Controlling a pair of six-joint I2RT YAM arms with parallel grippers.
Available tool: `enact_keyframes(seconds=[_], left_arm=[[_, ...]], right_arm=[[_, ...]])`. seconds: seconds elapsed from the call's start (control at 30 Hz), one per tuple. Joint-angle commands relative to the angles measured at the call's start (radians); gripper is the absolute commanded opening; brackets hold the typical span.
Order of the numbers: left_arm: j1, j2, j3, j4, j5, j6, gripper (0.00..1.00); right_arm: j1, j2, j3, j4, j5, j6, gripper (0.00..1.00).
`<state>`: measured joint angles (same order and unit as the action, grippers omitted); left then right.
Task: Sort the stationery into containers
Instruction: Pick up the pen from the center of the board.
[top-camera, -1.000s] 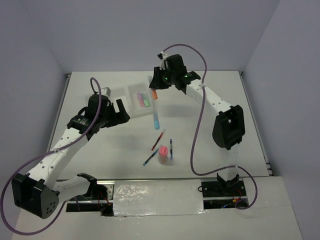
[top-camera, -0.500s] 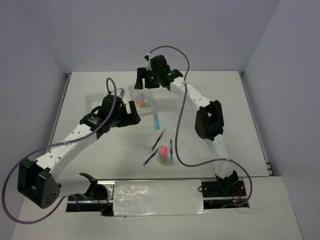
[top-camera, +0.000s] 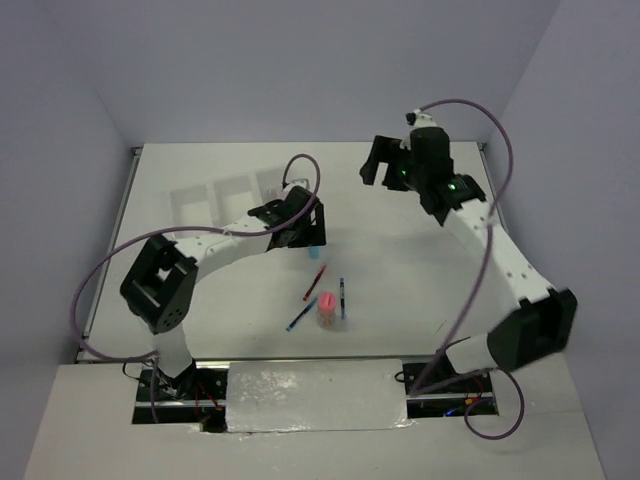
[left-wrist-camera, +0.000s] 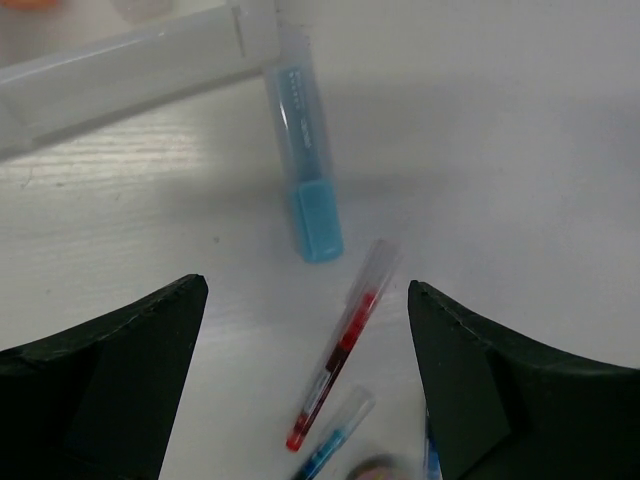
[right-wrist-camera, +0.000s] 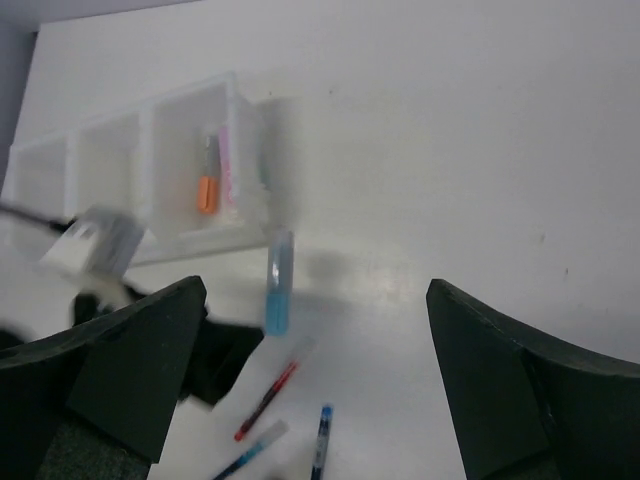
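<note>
My left gripper (top-camera: 303, 228) (left-wrist-camera: 307, 290) hangs open over the table, its fingers either side of the blue highlighter's cap and the red pen's tip. The blue highlighter (left-wrist-camera: 305, 170) (right-wrist-camera: 277, 285) lies just outside the containers' near wall. The red pen (top-camera: 315, 283) (left-wrist-camera: 340, 350), a blue pen (top-camera: 301, 314) (left-wrist-camera: 330, 440), a dark pen (top-camera: 342, 298) (right-wrist-camera: 322, 440) and the pink-capped jar (top-camera: 327, 305) lie nearer the arms. The containers (top-camera: 215, 195) (right-wrist-camera: 150, 170) hold an orange highlighter (right-wrist-camera: 207, 185) and a pink highlighter (right-wrist-camera: 224, 175) in the end compartment. My right gripper (top-camera: 375, 165) (right-wrist-camera: 318, 288) is raised, open and empty.
The left arm's cable (top-camera: 300, 170) loops over the tray's right end in the top view. The right arm stretches along the table's right side. The other two tray compartments (right-wrist-camera: 100, 165) look empty.
The right gripper let the orange highlighter go into the tray, opened wide and drew back up to the right. The left arm swung right, over the blue highlighter.
</note>
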<state>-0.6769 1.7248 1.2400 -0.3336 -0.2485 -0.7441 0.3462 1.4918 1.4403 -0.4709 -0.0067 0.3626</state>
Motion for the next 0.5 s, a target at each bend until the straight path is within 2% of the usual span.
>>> enact_keyframes(seconds=[0.0, 0.07, 0.17, 0.37, 0.47], left_arm=[[-0.003, 0.137, 0.107, -0.001, -0.078, -0.020, 0.92], [-0.004, 0.198, 0.196, -0.025, -0.083, -0.011, 0.87], [-0.010, 0.297, 0.294, -0.096, -0.113, -0.023, 0.85], [-0.020, 0.427, 0.380, -0.154, -0.163, -0.041, 0.84], [-0.021, 0.470, 0.388, -0.139, -0.132, -0.035, 0.71]], right_arm=[[0.027, -0.203, -0.160, 0.032, -0.022, -0.019, 1.00], [0.028, -0.293, -0.307, 0.072, -0.070, -0.008, 1.00], [0.028, -0.453, -0.414, 0.081, -0.087, -0.004, 1.00], [0.030, -0.548, -0.423, 0.011, -0.111, -0.033, 1.00], [0.028, -0.583, -0.429, 0.002, -0.111, -0.034, 1.00]])
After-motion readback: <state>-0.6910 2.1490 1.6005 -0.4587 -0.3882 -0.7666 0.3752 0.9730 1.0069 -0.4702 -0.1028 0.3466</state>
